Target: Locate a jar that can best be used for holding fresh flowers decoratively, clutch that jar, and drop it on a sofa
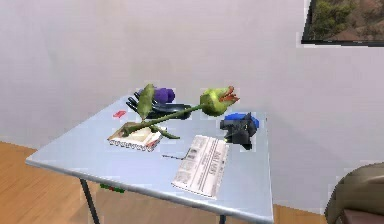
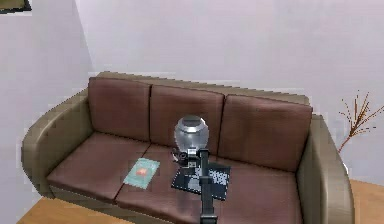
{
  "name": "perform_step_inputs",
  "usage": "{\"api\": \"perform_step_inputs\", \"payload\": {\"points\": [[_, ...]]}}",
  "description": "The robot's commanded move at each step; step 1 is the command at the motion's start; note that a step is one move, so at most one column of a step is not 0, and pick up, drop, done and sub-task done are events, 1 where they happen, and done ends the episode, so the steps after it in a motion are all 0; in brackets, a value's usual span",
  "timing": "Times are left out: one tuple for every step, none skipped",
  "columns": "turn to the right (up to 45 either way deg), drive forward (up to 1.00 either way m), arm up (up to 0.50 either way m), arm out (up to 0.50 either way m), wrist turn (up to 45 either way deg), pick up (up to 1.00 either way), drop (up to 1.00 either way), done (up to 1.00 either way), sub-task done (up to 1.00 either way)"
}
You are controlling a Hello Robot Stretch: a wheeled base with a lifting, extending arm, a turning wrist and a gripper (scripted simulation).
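A round, shiny glass jar (image 2: 191, 132) hangs at the far end of my gripper (image 2: 186, 157), in front of the brown sofa's (image 2: 120, 105) middle backrest and above the seat cushion. The gripper holds the jar. The dark arm bar (image 2: 205, 195) rises from the bottom edge over the seat.
On the sofa seat lie a teal book (image 2: 143, 173) and a dark flat object (image 2: 201, 180). A bare twig plant (image 2: 355, 115) stands at the sofa's right. In the forward view, a light-blue table (image 1: 80, 150) carries green plants (image 1: 215, 99), a newspaper (image 1: 203, 163) and a blue-black object (image 1: 240, 126); the sofa's arm is at the bottom right.
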Motion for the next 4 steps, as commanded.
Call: {"api": "perform_step_inputs", "payload": {"points": [[0.0, 0.0, 0.0, 0.0, 0.0, 0.0, 1.0, 0.0, 0.0], [0.0, 0.0, 0.1, 0.0, 0.0, 0.0, 0.0, 0.0, 0.0], [0.0, 0.0, 0.0, -0.08, 0.0, 0.0, 0.0, 0.0, 0.0], [0.0, 0.0, 0.0, 0.0, 0.0, 0.0, 0.0, 1.0, 0.0]]}}
